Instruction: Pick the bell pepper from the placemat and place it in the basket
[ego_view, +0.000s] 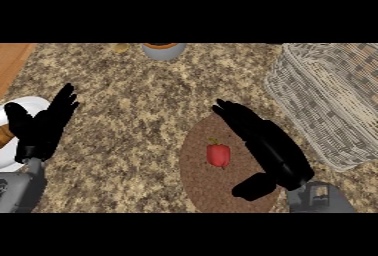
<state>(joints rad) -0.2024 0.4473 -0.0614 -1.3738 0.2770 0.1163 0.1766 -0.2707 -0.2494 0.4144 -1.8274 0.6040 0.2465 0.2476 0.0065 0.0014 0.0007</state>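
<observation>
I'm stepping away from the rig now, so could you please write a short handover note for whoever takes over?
Left hand: open, resting at the view's left, fingers up, holding nothing.
Right hand: open, fingers straight, over the placemat just right of the pepper, with a gap between them.
Pepper: lying on the placemat, not grasped.
Basket: at the right of the counter, beyond the right hand; no pepper in it.
Done: right hand is beside the pepper.
Left: close the hand on the pepper, lift it, carry it right, and put it in the basket.
</observation>
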